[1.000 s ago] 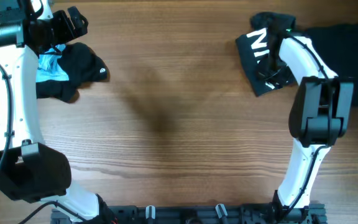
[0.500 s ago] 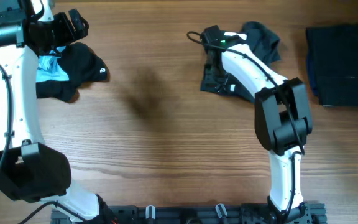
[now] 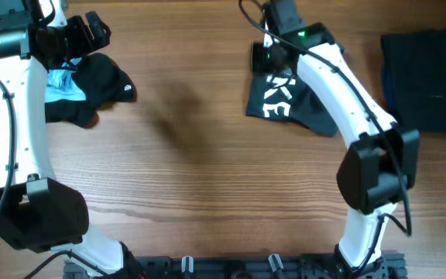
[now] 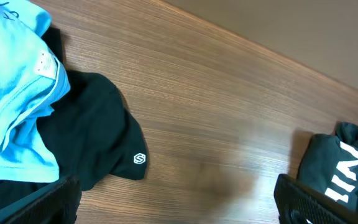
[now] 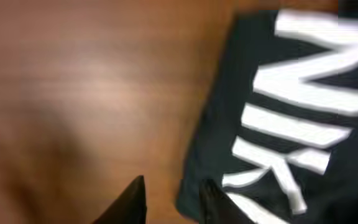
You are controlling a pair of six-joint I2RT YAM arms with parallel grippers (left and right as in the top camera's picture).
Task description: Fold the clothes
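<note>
right gripper [image 3: 272, 48] at top edge of black lettered shirt [image 3: 279, 97], mid-table — wrist view blurred, its grip I cannot tell | left gripper [image 4: 179, 208] fingers wide apart, over blue-black pile [image 3: 84, 85] | dark stack [image 3: 428, 77] cut off by right edge

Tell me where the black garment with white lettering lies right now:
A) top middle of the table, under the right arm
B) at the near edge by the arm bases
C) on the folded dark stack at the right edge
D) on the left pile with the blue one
A: the overhead view shows the lettered garment spread at top middle under the right arm, apart from the blue garment and the folded dark stack.
</note>
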